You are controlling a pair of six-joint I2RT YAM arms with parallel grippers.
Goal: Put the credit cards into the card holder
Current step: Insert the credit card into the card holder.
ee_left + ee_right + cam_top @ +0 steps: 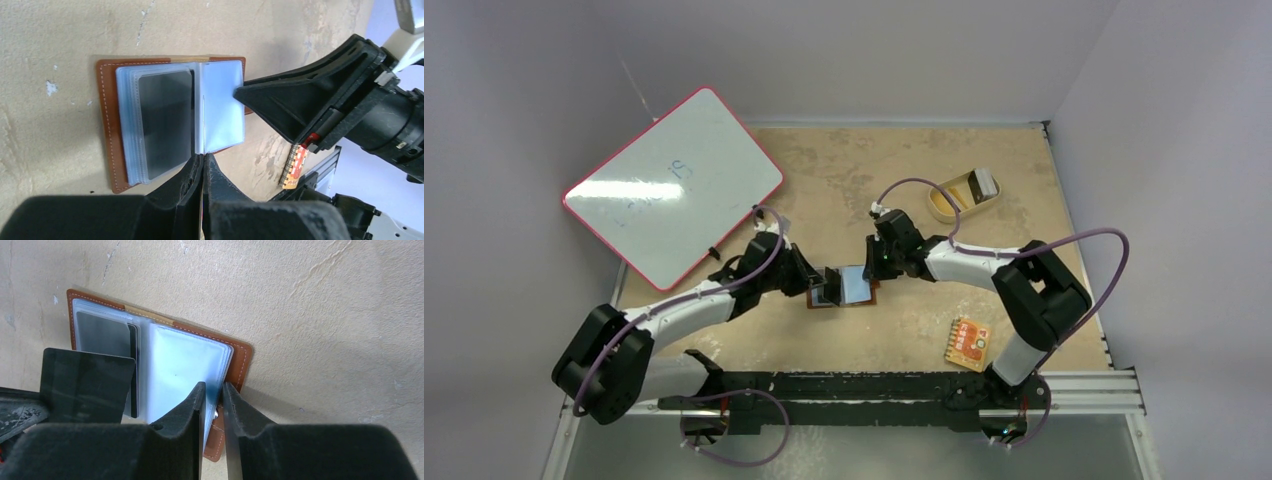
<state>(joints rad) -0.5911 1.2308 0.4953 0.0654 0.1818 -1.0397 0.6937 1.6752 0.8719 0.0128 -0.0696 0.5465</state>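
- The left claw [204, 160] is clenched, its 2 black fingers pressed together at the bottom of its own view. In the right wrist view a black credit card [86, 385] stands up from it at lower left, gripped by 1 edge.
- The right claw [214, 389] shows only a narrow gap, and the edge of a clear pocket leaf sits between its 2 fingers. I cannot tell whether it pinches the leaf.
- The card holder [106, 125] lies open and flat at the centre of the worktop [844, 170], between the 2 claws. It is brown leather with pale stitching and rounded corners, and it holds a stack of glossy bluish-grey plastic pockets.
- A second black card [165, 120], smooth with rounded corners, sits inside the top pocket of 1 stack.
- In the top view both forearms slant inward from the lower corners, and the wrists meet over the holder.
- The worktop is tan, mottled and scuffed.
- A pink-rimmed whiteboard [674, 185] lies at upper left, a tan oval dish [944, 205] at upper right and an orange-red spiral-bound notebook [967, 343] at lower right.
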